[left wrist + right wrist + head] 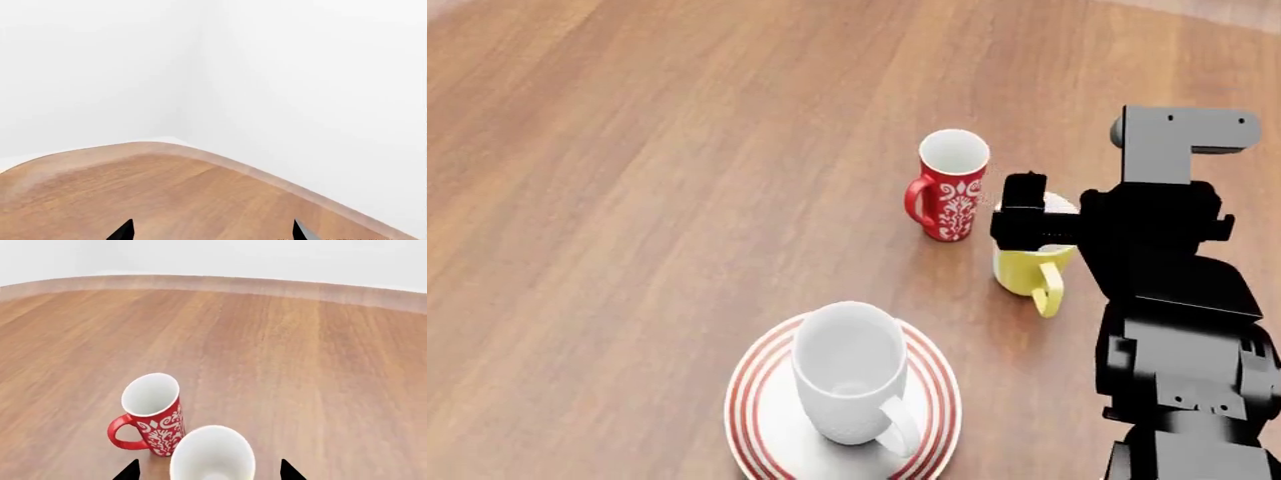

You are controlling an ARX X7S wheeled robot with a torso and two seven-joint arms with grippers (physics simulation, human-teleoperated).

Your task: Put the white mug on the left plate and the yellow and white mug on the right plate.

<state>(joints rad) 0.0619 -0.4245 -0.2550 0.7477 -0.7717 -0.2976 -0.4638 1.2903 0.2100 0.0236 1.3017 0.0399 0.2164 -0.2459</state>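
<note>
Over the yellow and white mug [212,455], right claw [208,471] spread wide, straddling it

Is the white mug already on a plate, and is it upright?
Yes: the white mug stands upright on the left plate, opening upward.

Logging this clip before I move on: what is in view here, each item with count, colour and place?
white mug: one, plain glossy white, upright on the plate near the head view's lower edge.
plate: one in view, white with thin red rings, under the white mug.
yellow and white mug: one, yellow outside, white inside, on the table right of the red mug, partly hidden by the right gripper.
red mug: one, red with white ornament, white inside, upright on the table mid-scene.
table: one, brown wood grain, rounded edge.
wall: plain white, behind the table.
right gripper: black, open, tips either side of the yellow and white mug's rim.
left gripper: black, open, over bare table.
</note>
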